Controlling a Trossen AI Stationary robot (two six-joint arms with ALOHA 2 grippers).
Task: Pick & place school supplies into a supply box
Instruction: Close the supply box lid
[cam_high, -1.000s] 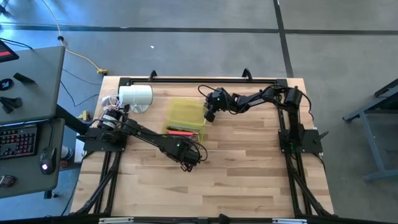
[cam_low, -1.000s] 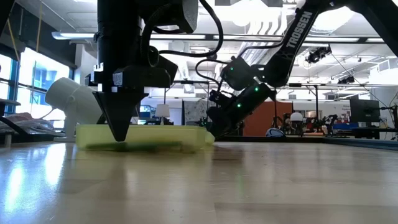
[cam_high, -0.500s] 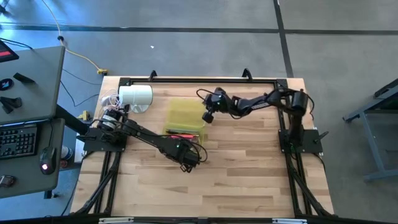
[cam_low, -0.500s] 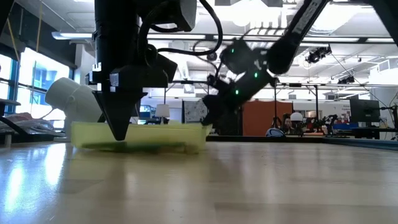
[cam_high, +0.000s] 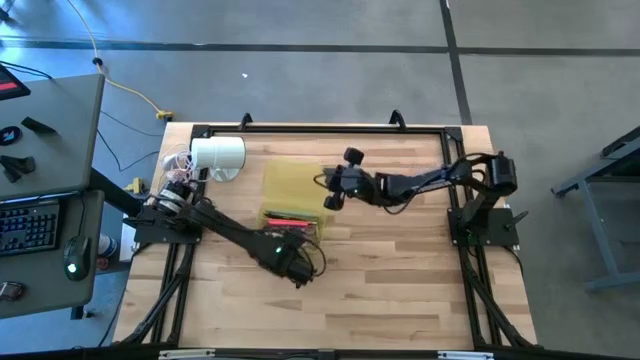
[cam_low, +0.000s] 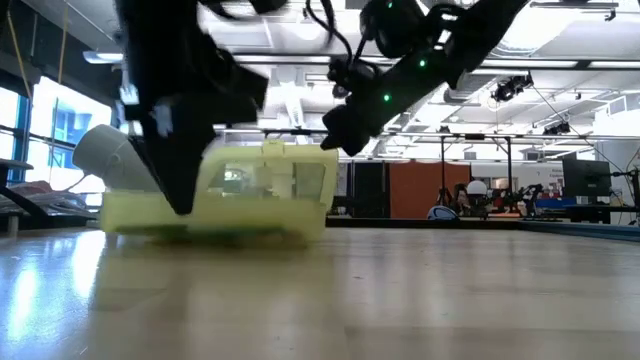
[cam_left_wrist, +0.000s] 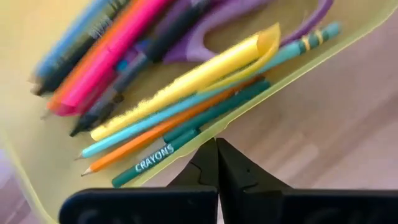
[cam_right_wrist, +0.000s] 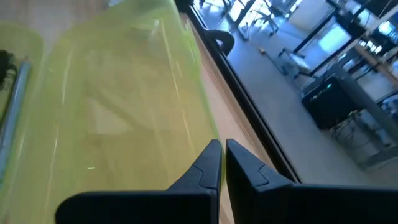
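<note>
Wooden bench (cam_high: 400, 270): translucent yellow-green plastic box (cam_high: 292, 190), lid half-raised; both grippers (cam_high: 297, 262) (cam_high: 331, 197) pressed together, the right on the lid's edge, the left empty. Lid could drop or box skid.

School supplies (cam_left_wrist: 155, 93) inside supply box (cam_high: 292, 185)

The left gripper (cam_left_wrist: 217, 144) points down with fingers together; the right gripper (cam_right_wrist: 222, 148), arm outstretched, is likewise closed

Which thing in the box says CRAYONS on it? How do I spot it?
Find the yellow-green supply box on the wooden table. Along its nearest wall lies a dark green stick, beside an orange pencil. Only it has white letters.
</note>
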